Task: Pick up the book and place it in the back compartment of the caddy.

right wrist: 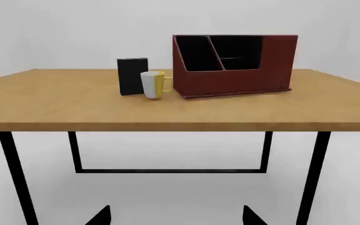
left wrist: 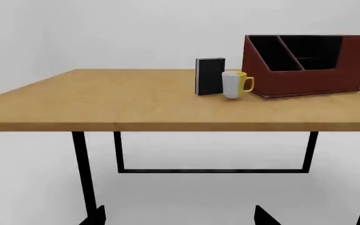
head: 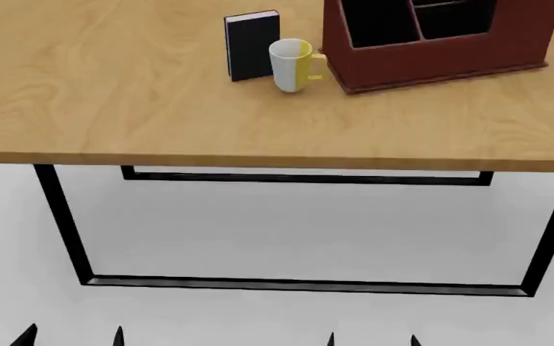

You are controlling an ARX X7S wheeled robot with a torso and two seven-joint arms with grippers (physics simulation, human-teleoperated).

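The dark navy book [head: 252,46] stands upright on the wooden table [head: 113,108], just left of a white-and-yellow mug [head: 293,65]. Right of the mug sits the red-brown caddy [head: 431,50] with black cells split by thin dividers. The book [left wrist: 209,76] and caddy [left wrist: 305,65] show far off in the left wrist view, and the book [right wrist: 132,76] and caddy [right wrist: 233,65] likewise in the right wrist view. My left gripper [head: 70,337] and right gripper [head: 371,340] hang low in front of the table, below its top, both open and empty, with only the fingertips showing.
The table stands on black metal legs [head: 60,216] with a floor bar [head: 306,285] between them. Its front edge [head: 277,160] lies between my grippers and the objects. The mug [left wrist: 236,85] nearly touches the book and the caddy.
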